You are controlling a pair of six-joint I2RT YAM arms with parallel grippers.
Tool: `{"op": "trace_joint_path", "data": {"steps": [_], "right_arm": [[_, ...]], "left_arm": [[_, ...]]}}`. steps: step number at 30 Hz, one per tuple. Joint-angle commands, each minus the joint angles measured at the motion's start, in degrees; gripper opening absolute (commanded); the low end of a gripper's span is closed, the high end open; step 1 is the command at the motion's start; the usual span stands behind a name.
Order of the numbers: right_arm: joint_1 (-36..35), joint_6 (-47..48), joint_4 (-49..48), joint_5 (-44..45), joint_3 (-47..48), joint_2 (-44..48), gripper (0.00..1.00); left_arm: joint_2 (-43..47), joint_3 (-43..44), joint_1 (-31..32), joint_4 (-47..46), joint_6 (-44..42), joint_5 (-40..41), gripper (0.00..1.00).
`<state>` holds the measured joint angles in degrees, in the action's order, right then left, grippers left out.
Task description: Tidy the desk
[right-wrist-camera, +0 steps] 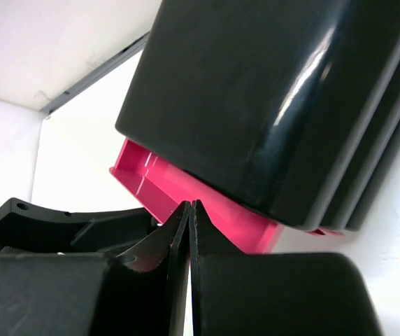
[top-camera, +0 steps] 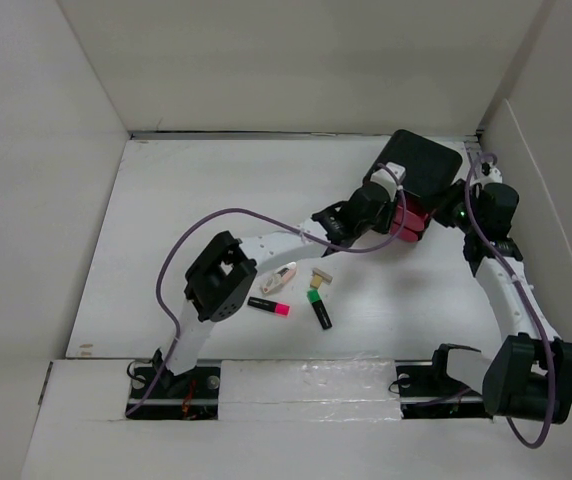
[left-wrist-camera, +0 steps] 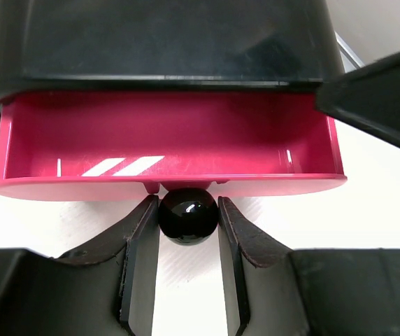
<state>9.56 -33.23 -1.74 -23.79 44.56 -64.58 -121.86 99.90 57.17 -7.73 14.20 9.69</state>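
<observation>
One white desk (top-camera: 166,220) fills the floor between the panel walls (top-camera: 46,150). A black box (top-camera: 424,165) stands at its far right corner, one pink drawer (left-wrist-camera: 165,140) open. Right gripper (right-wrist-camera: 189,211): fingers pressed together, just beside the box. Left gripper (left-wrist-camera: 188,207): fingers clamped on a knob (left-wrist-camera: 188,222). Two markers (top-camera: 319,310) and two other small things lie loose near the desk's middle. The knob is round, glossy black, on the drawer front.

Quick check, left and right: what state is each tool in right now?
Left tool: closed on the black knob of the pink drawer.
Right tool: closed, holding nothing, by the black box.
</observation>
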Motion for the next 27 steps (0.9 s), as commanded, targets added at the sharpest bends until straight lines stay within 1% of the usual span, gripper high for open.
{"op": "trace_joint_path", "data": {"steps": [1,6,12,16,21,22,23,24,25,26,27], "right_arm": [[-1.48,0.98,-2.31,-0.38,1.5,-0.11,0.07],[-1.48,1.33,-2.83,1.11,1.94,-2.39,0.08],[-1.48,0.98,-4.06,0.94,4.93,-6.61,0.08],[-1.48,0.63,-4.41,2.87,6.86,-8.98,0.08],[-1.48,0.28,-5.11,3.05,7.56,-10.22,0.07],[-1.48,0.1,-5.29,2.61,7.48,-10.22,0.07],[-2.09,0.01,-5.29,2.7,7.48,-10.13,0.08],[-2.7,0.1,-5.38,2.78,7.39,-9.96,0.09],[-2.71,0.1,-5.29,2.96,7.3,-9.78,0.11],[-3.32,0.1,-5.29,2.96,7.13,-9.61,0.13],[-3.32,0.01,-5.29,2.96,7.04,-9.08,0.15]], "left_arm": [[5.84,-2.6,-0.13,-2.55,0.83,-1.17,0.0],[7.78,-6.11,-0.13,-3.35,1.1,-1.96,0.0],[9.63,-9.19,0.4,-3.7,0.66,-1.43,0.0],[10.77,-11.56,0.4,-4.4,0.39,-1.61,0.0],[11.38,-12.53,0.4,-4.75,0.22,-0.82,0.0],[11.38,-12.53,0.4,-4.49,0.04,-0.56,0.02],[11.47,-12.53,0.4,-4.4,-0.13,-0.29,0.08],[11.65,-12.53,0.4,-4.32,-0.31,0.23,0.23],[11.74,-12.62,0.4,-4.23,-0.4,0.5,0.31],[11.91,-12.8,0.4,-4.14,-0.48,0.76,0.38],[12.43,-12.97,0.4,-4.05,-0.4,1.64,0.48]]}}
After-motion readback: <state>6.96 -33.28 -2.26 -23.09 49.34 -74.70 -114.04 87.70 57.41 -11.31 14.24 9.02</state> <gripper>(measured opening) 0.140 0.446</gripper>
